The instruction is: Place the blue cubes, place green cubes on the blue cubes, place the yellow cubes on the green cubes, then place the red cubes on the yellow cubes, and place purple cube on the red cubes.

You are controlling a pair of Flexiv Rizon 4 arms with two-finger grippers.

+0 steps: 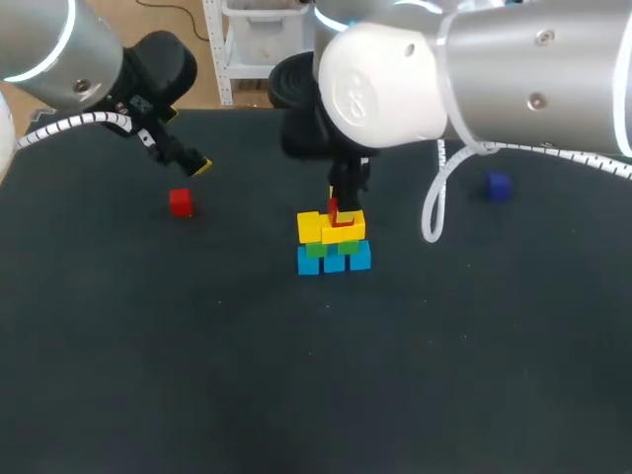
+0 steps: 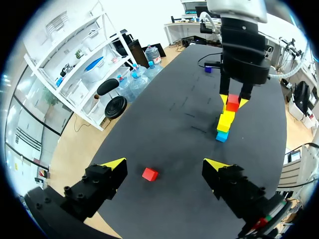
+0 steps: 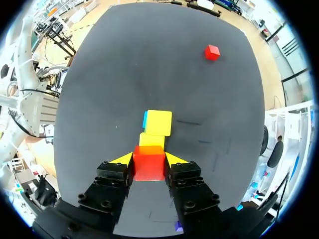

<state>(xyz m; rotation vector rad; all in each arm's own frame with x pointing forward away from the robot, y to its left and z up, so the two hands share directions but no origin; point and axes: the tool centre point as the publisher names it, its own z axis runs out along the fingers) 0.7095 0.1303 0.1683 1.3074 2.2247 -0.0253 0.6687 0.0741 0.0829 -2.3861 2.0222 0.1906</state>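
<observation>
Head view: stack mid-table (image 1: pixel 197 375), with blue cubes (image 1: pixel 334 261) at the base, green cubes (image 1: pixel 330 248) on them and yellow cubes (image 1: pixel 331 228) on top. The right gripper (image 1: pixel 344 202) comes straight down over the stack with the held red cube (image 1: pixel 337 214) at the top of the yellow layer; can't tell if it's seated. The loose red cube (image 1: pixel 180 201) sits on the table well left of the stack, just below the left gripper (image 1: pixel 197 165), whose finger spread can't be read from here. The purple cube (image 1: pixel 497 185) sits alone, far right. Left wrist view: left gripper (image 2: pixel 163 167) is wide open and holds nothing. The loose red cube (image 2: pixel 149 174) lies on the table below, between the finger lines and touching neither. Further ahead, the right gripper (image 2: pixel 233 99) pinches the held red cube over the stack, and the purple cube (image 2: pixel 208 69) is beyond it. Right wrist view: right gripper (image 3: pixel 148 160) is clamped on the held red cube (image 3: pixel 148 163), both fingers against its sides. The yellow cubes (image 3: pixel 158 123) are directly ahead, with a sliver of blue at their edge. The loose red cube (image 3: pixel 212 52) is far off.
</observation>
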